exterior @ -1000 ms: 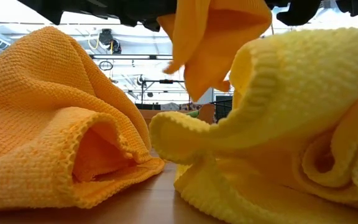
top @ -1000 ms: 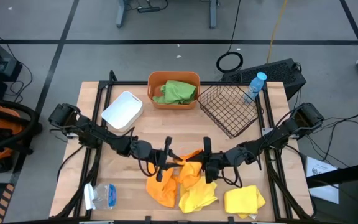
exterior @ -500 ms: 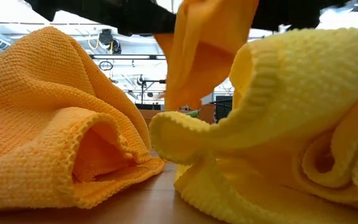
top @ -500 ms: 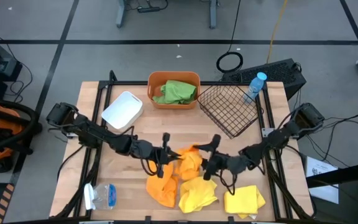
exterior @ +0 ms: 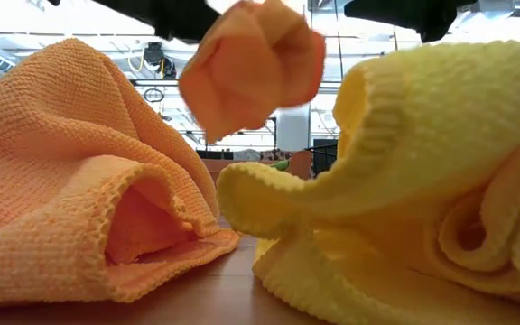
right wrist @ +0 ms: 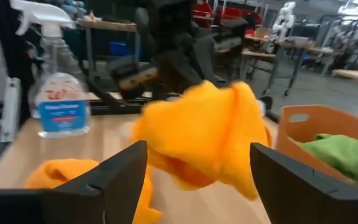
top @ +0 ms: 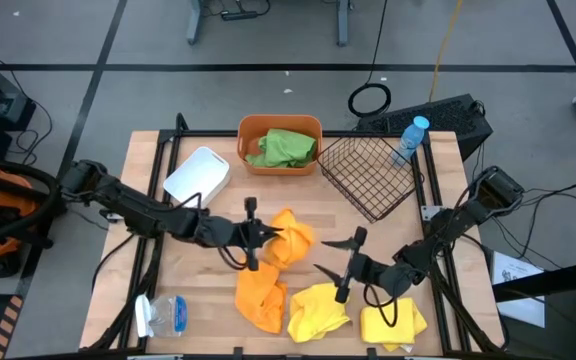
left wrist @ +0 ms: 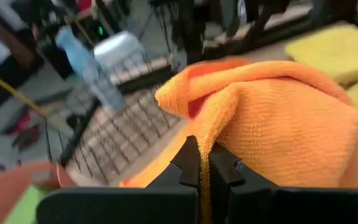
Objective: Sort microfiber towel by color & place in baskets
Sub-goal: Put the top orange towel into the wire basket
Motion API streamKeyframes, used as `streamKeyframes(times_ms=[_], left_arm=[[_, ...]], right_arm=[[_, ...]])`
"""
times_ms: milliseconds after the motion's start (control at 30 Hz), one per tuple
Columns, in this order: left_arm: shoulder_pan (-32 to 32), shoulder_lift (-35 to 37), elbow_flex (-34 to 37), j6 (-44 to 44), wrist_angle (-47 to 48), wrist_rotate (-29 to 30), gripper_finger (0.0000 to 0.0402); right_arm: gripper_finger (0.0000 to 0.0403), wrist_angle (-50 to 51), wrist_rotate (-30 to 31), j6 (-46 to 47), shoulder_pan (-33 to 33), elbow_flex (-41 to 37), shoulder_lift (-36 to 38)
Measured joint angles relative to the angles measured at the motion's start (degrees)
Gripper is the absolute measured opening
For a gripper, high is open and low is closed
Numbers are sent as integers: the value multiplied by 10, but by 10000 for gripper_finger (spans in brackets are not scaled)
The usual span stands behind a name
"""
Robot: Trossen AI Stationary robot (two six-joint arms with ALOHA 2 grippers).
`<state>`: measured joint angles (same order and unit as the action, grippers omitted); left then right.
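Note:
My left gripper (top: 266,236) is shut on an orange towel (top: 291,238), which hangs bunched above the table's middle (exterior: 251,68). My right gripper (top: 334,268) stands open to the right of that towel, with nothing between its fingers (right wrist: 126,177). A second orange towel (top: 258,302) lies crumpled near the front edge. Beside it lie two yellow towels (top: 318,312) (top: 393,322). At the back stand the white tub (top: 198,177), the orange tub (top: 251,128) holding a green towel (top: 284,147), and the black mesh basket (top: 373,175). My left gripper pinches a fold of the orange towel (left wrist: 211,134) between its two fingers (left wrist: 190,163). The fingers come nearly level from the table's left side. The towel is lifted clear of the table and bunches in a lump just beyond the fingertips.
A clear bottle with a blue cap (top: 409,140) stands at the back right beside the mesh basket. A spray bottle (top: 163,314) stands at the front left corner. Bare wood (top: 268,195) shows between the tubs and the towels.
My right gripper has opened, let go of the orange towel, rolled and drawn back toward the right. My left gripper has shut on the towel and risen a little toward the far left. The towel, first hanging between both grippers, now bunches at my left gripper.

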<state>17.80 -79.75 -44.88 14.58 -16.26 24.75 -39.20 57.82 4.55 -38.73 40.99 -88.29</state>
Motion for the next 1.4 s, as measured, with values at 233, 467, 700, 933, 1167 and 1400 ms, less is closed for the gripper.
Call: streamKeyframes(times_ms=[233, 467, 700, 933, 1167, 1400], left_arm=[[-12, 0, 0, -62, 31, 0, 4], [-33, 0, 0, -108, 31, -6, 3], [-29, 0, 0, -112, 34, -22, 3], [-19, 0, 0, -100, 34, -24, 3], [-15, 0, 0, -82, 34, -60, 3], [-15, 0, 0, -82, 34, -65, 3]], right_arm=[[285, -18, -11, 12, 1, 0, -5], [336, -58, -56, -16, 42, 58, -79], [348, -3, -7, -9, 87, 142, -140], [342, 150, -14, 115, 133, 165, -141], [217, 198, -45, 141, 153, 165, -141], [19, 179, -129, 91, 167, 165, -141]])
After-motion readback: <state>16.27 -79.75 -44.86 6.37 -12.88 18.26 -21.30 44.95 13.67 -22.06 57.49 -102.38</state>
